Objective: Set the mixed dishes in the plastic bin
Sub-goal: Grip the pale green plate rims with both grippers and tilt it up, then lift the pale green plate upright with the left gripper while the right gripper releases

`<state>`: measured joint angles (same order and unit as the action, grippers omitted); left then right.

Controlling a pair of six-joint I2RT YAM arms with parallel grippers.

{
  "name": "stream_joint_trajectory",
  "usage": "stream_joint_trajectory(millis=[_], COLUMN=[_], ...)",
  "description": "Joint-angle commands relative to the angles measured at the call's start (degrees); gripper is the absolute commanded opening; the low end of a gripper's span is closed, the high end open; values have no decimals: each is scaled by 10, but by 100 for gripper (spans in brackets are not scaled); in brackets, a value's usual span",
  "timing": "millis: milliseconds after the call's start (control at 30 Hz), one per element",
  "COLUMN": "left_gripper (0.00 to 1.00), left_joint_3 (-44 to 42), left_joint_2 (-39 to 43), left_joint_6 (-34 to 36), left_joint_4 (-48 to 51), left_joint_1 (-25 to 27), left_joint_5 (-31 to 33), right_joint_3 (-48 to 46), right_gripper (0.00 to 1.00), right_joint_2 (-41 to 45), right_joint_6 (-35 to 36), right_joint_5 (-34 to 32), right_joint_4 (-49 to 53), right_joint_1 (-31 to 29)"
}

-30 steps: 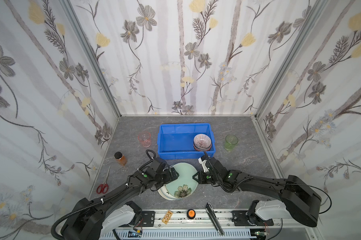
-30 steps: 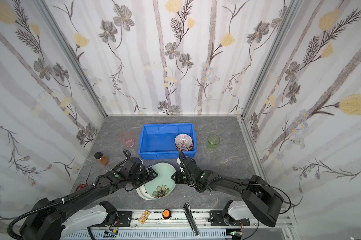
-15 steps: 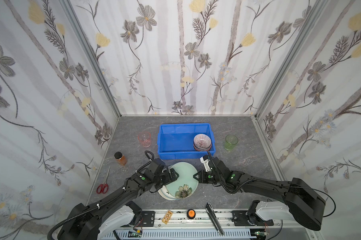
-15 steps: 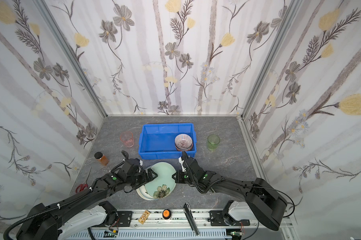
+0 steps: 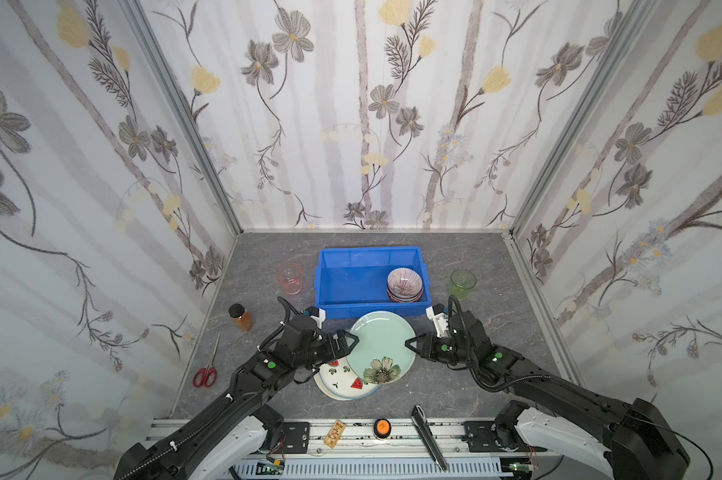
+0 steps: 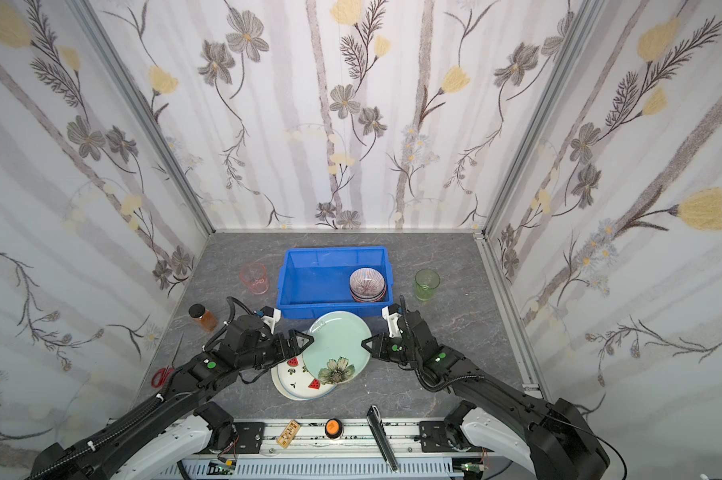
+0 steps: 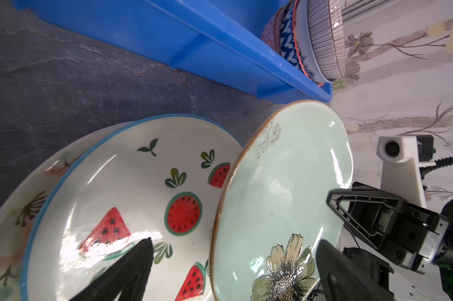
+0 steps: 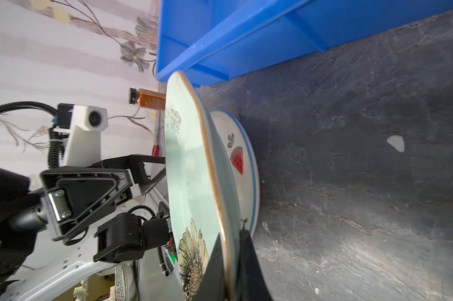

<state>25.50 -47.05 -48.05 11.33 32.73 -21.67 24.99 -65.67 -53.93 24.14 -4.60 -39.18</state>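
Grey marbled table (image 5: 267,249): blue bin (image 5: 369,250) mid-back, pink glass (image 5: 288,278) left of it, green glass (image 5: 462,283) right; jar (image 5: 241,316), scissors (image 5: 207,370) along left edge; plate stack (image 5: 336,380) near front edge.

The green plate (image 5: 382,349), flower-painted, is tilted steeply over 2 stacked cream plates (image 5: 339,384) just before the blue bin (image 5: 351,282), whose near right corner holds a stack of patterned bowls (image 5: 405,284), pink tumbler (image 5: 288,278) upright left of it, green tumbler (image 5: 462,284) right.
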Motion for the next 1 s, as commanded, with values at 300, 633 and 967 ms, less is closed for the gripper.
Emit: stream_joint_trajectory(millis=[300,633,967], left_gripper=[83,42,11], left_joint_3=[-18,-56,-57], left_joint_2=[7,14,11], left_joint_6=[-44,-92,-93], left_joint_4=[-188,-262,-263], left_joint_1=[-24,-32,-39], left_joint_5=[-127,-153,-160], right_joint_3=[-2,15,19], right_gripper=[0,0,0], right_joint_2=[40,21,-3], right_joint_6=[-52,-56,-51], right_joint_5=[101,120,121], right_joint_4=[-109,-132,-137], right_joint_1=[30,47,57])
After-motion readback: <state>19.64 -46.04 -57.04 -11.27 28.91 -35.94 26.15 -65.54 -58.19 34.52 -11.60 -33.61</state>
